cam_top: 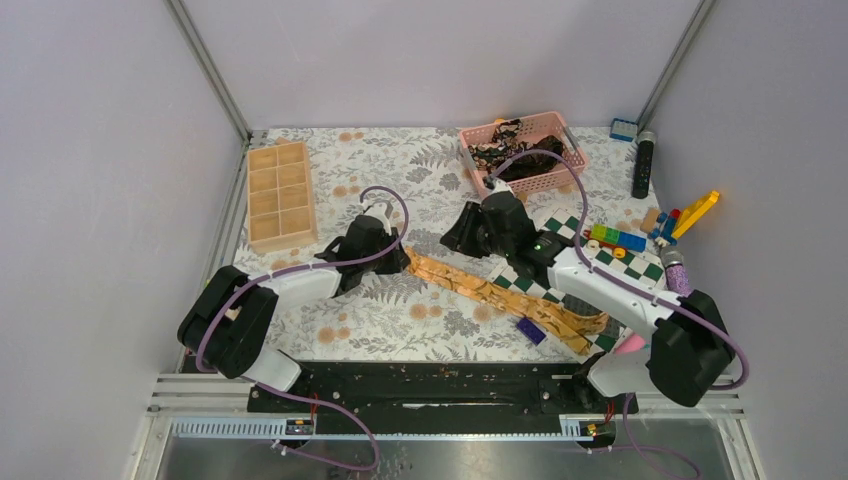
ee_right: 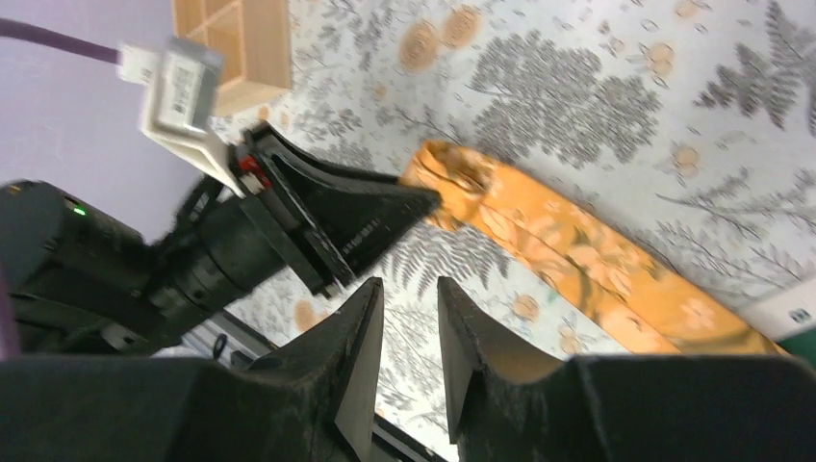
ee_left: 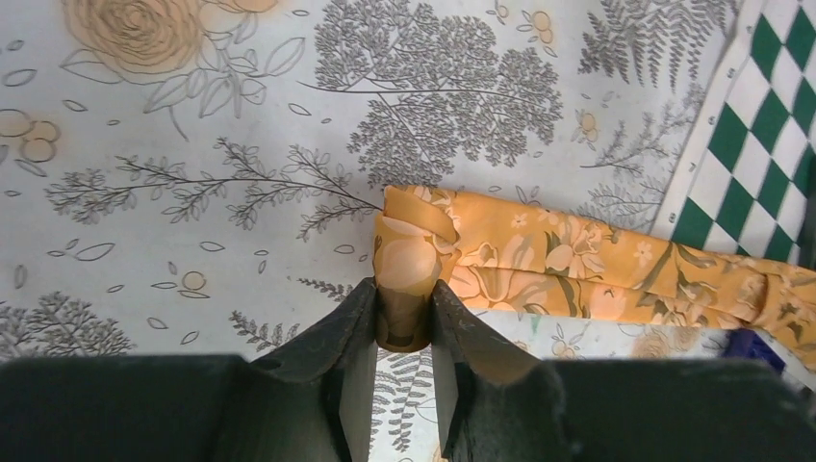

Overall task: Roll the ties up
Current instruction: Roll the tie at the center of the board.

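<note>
Pinching the folded-over end of the golden tie [ee_left: 539, 255] with the left tool [ee_left: 402, 327], both fingers pressed against the cloth, low over the floral bench [ee_left: 192, 192]. Holding the right tool [ee_right: 407, 289] close beside the left one above the bench, fingers slightly spread and gripping nothing. Keeping the rest of that tie flat in a slanting line across the bench and onto the green-and-white checkered board [cam_top: 565, 228], near the right arm, with the dark ties [cam_top: 520, 155] heaped in the pink basket [cam_top: 573, 140] at the back.
</note>
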